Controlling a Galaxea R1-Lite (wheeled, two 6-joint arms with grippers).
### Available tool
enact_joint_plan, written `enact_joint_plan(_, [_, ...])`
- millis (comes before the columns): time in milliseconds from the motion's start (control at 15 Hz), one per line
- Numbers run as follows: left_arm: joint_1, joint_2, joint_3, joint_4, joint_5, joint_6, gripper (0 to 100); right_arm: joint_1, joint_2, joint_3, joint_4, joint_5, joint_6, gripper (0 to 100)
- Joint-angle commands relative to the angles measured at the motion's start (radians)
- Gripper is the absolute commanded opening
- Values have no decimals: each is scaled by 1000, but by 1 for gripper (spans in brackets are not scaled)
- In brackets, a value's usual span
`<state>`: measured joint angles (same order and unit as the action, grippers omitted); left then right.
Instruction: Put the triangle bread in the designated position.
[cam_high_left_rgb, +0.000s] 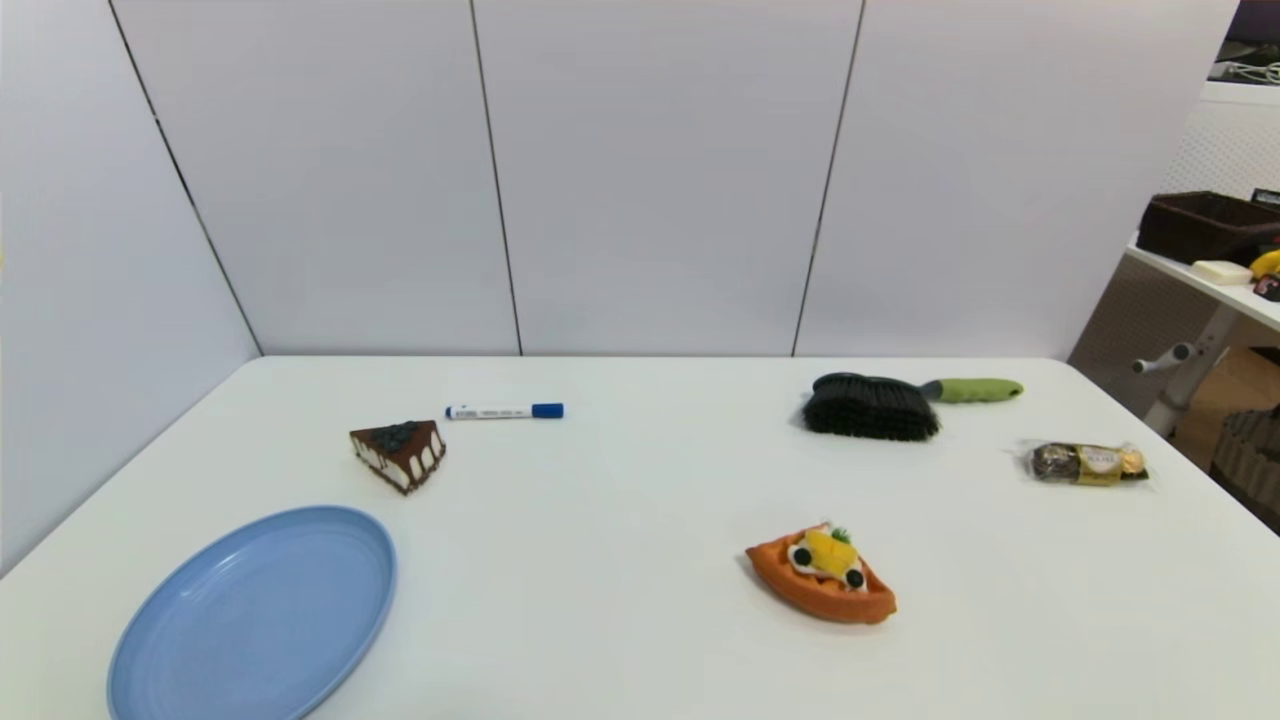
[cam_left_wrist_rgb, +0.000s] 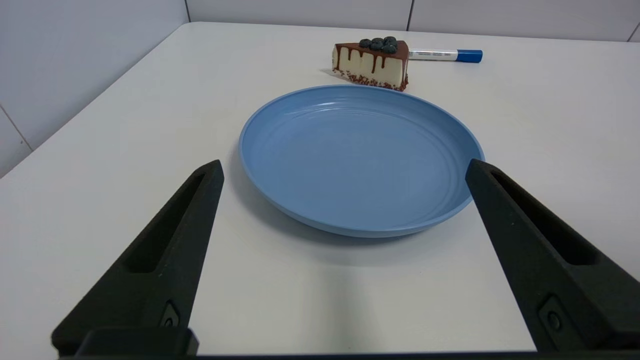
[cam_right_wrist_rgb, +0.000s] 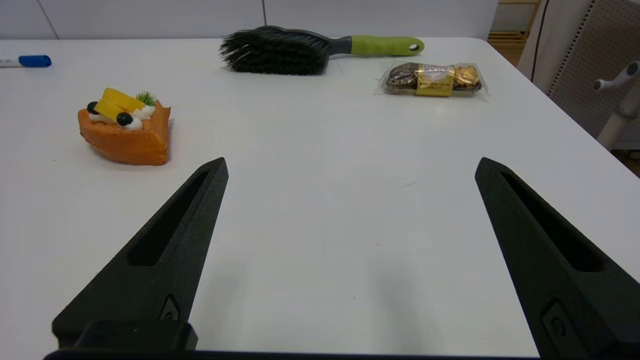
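Observation:
The triangle bread (cam_high_left_rgb: 822, 577), an orange wedge with white cream, yellow fruit and dark berries, lies on the white table right of centre; the right wrist view also shows the triangle bread (cam_right_wrist_rgb: 125, 129). My right gripper (cam_right_wrist_rgb: 350, 167) is open and empty, held short of the bread with the wedge off to one side of its fingers. An empty blue plate (cam_high_left_rgb: 255, 615) sits at the near left. My left gripper (cam_left_wrist_rgb: 344, 169) is open just before the blue plate (cam_left_wrist_rgb: 360, 155). Neither arm shows in the head view.
A brown chocolate-drip cake slice (cam_high_left_rgb: 400, 453) and a blue-capped marker (cam_high_left_rgb: 505, 411) lie behind the plate. A black brush with a green handle (cam_high_left_rgb: 905, 400) and a wrapped chocolate pack (cam_high_left_rgb: 1088, 463) lie at the far right, near the table's right edge.

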<state>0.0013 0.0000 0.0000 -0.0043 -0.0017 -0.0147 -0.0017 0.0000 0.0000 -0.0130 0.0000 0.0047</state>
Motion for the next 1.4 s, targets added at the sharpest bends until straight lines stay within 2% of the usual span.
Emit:
enact_joint_plan(67, [0,-2,0,0,0,-1,100,0,0,0,-1,0,0,100])
enact_joint_plan(467, [0,-2,-2,0,0,-8,100,0,0,0,-1,0,0,100])
enact_joint_plan(667, [-6,184,-69,-33,-14,-5,100,0,0,0,-1,0,0,100])
enact_joint_plan(867, [-158,526,-307,-79,-95,165,100,0,0,0,-1,0,0,100])
enact_joint_plan(933, [-244,680,-428,-77,-101,274,100,0,0,0,-1,0,0,100])
enact_joint_plan(1067, [-408,914,-609,-77,-100,395,100,0,0,0,-1,0,0,100])
enact_joint_plan(1267, [-633,1253,-839,-83,-100,417,100,0,0,0,-1,0,0,100])
enact_joint_plan(1400, [-710,1457,-982,-79,-100,417,100,0,0,0,-1,0,0,100])
